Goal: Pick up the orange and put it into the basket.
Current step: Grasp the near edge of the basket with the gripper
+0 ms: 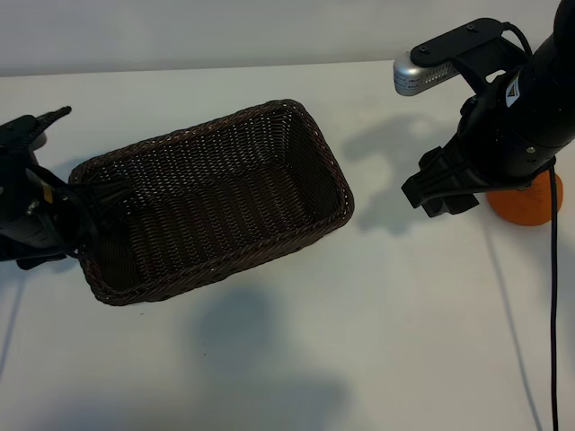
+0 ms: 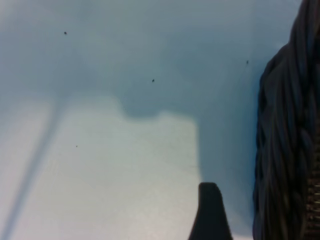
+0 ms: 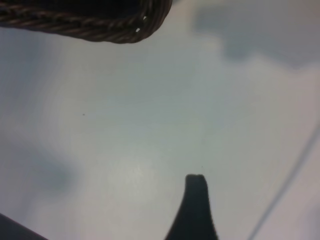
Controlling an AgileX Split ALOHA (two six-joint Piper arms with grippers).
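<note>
Exterior view: basket [image 1: 216, 202] sits on the white table [image 1: 359, 341], empty, its long axis running on a diagonal from near-left to far-right. Orange [image 1: 530, 205] rests on the table well right of it, mostly hidden behind my right arm; which way its knob points I cannot tell. My right gripper [image 1: 440, 187] hangs between basket and orange, jaws apart, holding nothing. My left gripper [image 1: 76, 220] is at the basket's left end, jaws apart, empty.
</note>
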